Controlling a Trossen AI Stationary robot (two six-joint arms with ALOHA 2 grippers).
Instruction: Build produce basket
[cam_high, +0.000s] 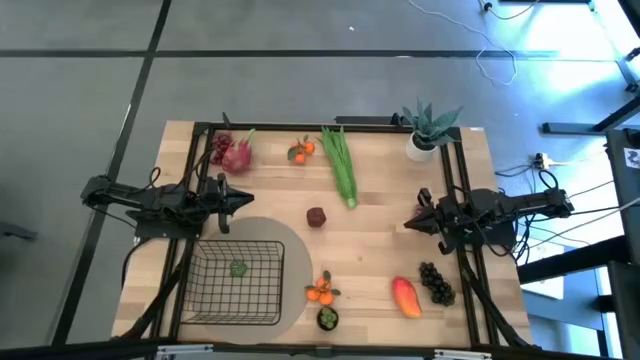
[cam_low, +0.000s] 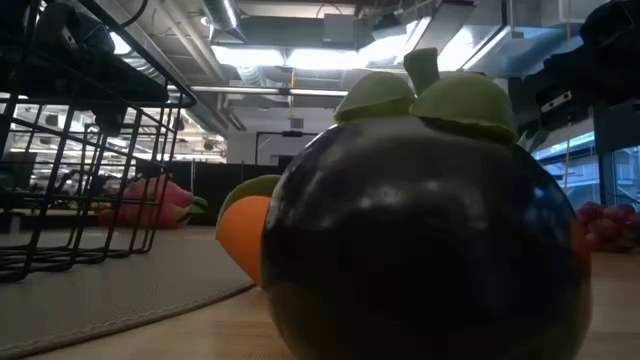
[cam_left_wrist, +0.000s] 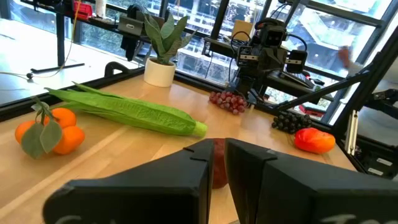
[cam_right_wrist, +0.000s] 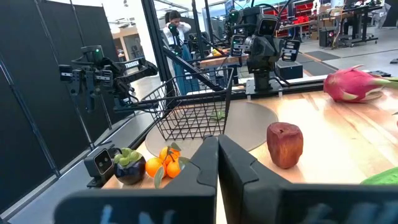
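Note:
The black wire basket (cam_high: 240, 283) stands on a grey round mat (cam_high: 292, 250) at the near left, with a small green item (cam_high: 238, 268) inside. On the table lie a pink dragon fruit (cam_high: 237, 155), tangerines (cam_high: 300, 151), a long green bunch (cam_high: 340, 165), a dark red fruit (cam_high: 316, 216), more tangerines (cam_high: 320, 291), a dark round fruit (cam_high: 327, 319), a mango (cam_high: 405, 296) and dark grapes (cam_high: 436, 282). Red grapes (cam_left_wrist: 229, 101) lie by the right arm. My left gripper (cam_high: 245, 198) is shut and empty beyond the basket's far side. My right gripper (cam_high: 408, 224) is shut and empty at the right.
A spiky green plant in a white pot (cam_high: 425, 138) stands at the far right corner. A black frame (cam_high: 330, 127) runs along the table's far edge and sides. Bare wood lies between the two grippers around the dark red fruit.

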